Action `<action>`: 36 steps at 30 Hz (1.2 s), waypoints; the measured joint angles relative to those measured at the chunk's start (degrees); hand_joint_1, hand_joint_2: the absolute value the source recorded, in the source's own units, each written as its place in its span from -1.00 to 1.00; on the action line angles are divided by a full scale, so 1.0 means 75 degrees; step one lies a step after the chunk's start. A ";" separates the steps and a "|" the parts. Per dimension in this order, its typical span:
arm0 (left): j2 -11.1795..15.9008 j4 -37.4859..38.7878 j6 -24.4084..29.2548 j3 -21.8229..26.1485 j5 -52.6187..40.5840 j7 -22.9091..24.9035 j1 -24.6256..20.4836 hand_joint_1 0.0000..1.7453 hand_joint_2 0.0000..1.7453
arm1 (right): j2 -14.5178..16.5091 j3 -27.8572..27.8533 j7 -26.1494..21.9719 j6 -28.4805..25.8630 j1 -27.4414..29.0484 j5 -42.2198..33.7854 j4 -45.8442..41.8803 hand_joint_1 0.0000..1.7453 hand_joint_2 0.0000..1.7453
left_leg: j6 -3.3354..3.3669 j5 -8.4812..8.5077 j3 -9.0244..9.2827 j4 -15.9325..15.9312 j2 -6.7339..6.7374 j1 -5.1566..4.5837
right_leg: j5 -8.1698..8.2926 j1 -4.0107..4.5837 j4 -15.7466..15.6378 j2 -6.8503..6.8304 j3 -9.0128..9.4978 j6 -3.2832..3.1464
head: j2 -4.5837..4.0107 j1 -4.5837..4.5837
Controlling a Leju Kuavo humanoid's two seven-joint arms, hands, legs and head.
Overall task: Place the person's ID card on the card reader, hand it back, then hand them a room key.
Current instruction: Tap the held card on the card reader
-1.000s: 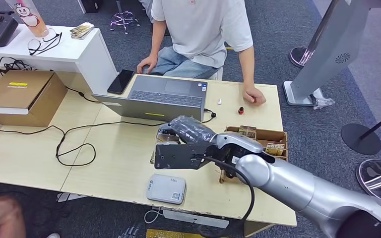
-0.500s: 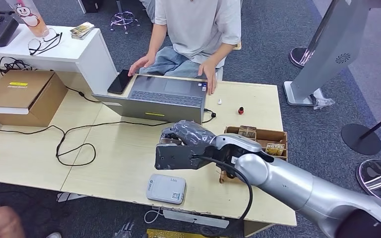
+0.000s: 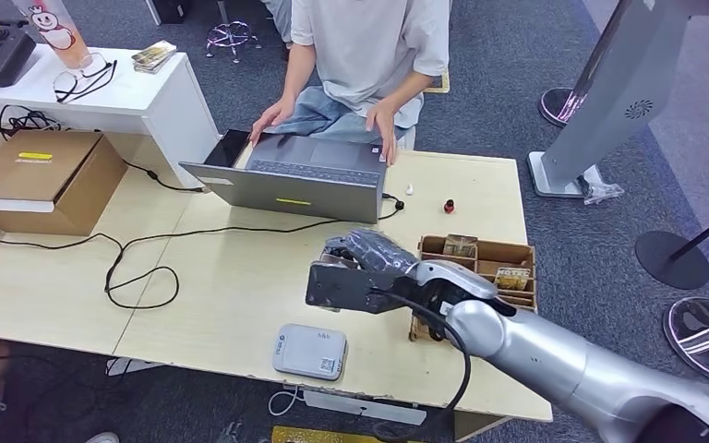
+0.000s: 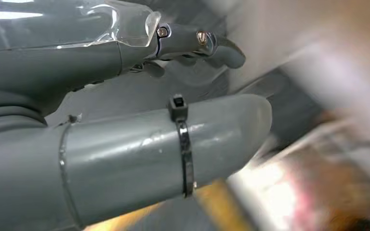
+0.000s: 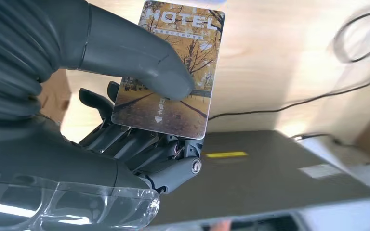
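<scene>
The right robot hand (image 3: 355, 268) sat at the centre of the head view, its silver arm entering from the lower right, held above the pale wooden counter (image 3: 231, 286). In the right wrist view it (image 5: 125, 96) pinched a hotel room key card (image 5: 173, 72), thumb pressed on the printed face and the darker fingers (image 5: 139, 144) folded behind it. The card showed an autumn tree-lined path with the word MOTEL along one end. In the head view the card was hidden behind the robot hand and its dark wrist plate.

Below the robot hand, near the lower edge of the counter, lay a light grey card reader (image 3: 310, 352). Just right of the robot hand stood a brown compartmented box (image 3: 503, 260) with small cards inside. Above it, in the upper middle of the frame, an open grey laptop (image 3: 300, 175) sat at the far counter edge, and a person (image 3: 369, 46) in a light shirt had both hands on it. A small red-and-black object (image 3: 448, 206) and a small white one (image 3: 409, 189) lay right of the laptop. A black cable (image 3: 138, 268) looped across the left half of the counter, and a cardboard box (image 3: 42, 175) rested at the far left.

The left robot hand (image 4: 125, 120) appeared in its blurred wrist view, holding nothing visible; whether its fingers were spread or curled could not be told.
</scene>
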 joint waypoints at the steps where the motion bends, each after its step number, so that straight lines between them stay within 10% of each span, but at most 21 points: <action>1: 0.0117 0.0025 -0.0777 0.0205 0.0536 0.0695 -0.0044 -1.00 -1.00 | 0.0166 -0.0089 -0.0515 -0.0068 0.0193 0.0460 0.0622 1.00 1.00 | -0.0003 -0.0001 0.0000 -0.0001 0.0002 0.0009 | 0.0003 0.0009 0.0001 0.0002 0.0005 -0.0005 | 0.0000 -0.0001; 5: 0.0651 0.0038 -0.2399 0.1113 0.1737 0.1632 0.0071 -1.00 -1.00 | 0.1245 -0.0292 -0.2501 0.0278 0.0431 0.1313 0.3465 1.00 1.00 | -0.0029 0.0012 0.0006 -0.0001 0.0030 0.0032 | 0.0017 0.0030 0.0005 0.0029 -0.0019 -0.0032 | 0.0000 -0.0012; 11: 0.0837 0.0045 -0.2328 0.1791 0.1966 0.1483 0.0126 -1.00 -1.00 | 0.2179 -0.0626 -0.1795 0.0521 0.0435 0.1322 0.5187 1.00 1.00 | -0.0055 0.0028 -0.0007 -0.0003 -0.0011 0.0046 | 0.0009 0.0042 0.0009 -0.0009 -0.0024 -0.0060 | 0.0000 -0.0006; 36: 0.0858 0.0045 -0.2251 0.2179 0.1922 0.2472 0.0025 -1.00 -1.00 | 0.2886 -0.1179 -0.1611 0.0904 0.0380 0.1962 0.6043 1.00 1.00 | -0.0056 0.0028 -0.0002 -0.0001 -0.0003 0.0044 | 0.0016 0.0040 0.0008 0.0001 -0.0025 -0.0071 | 0.0000 -0.0006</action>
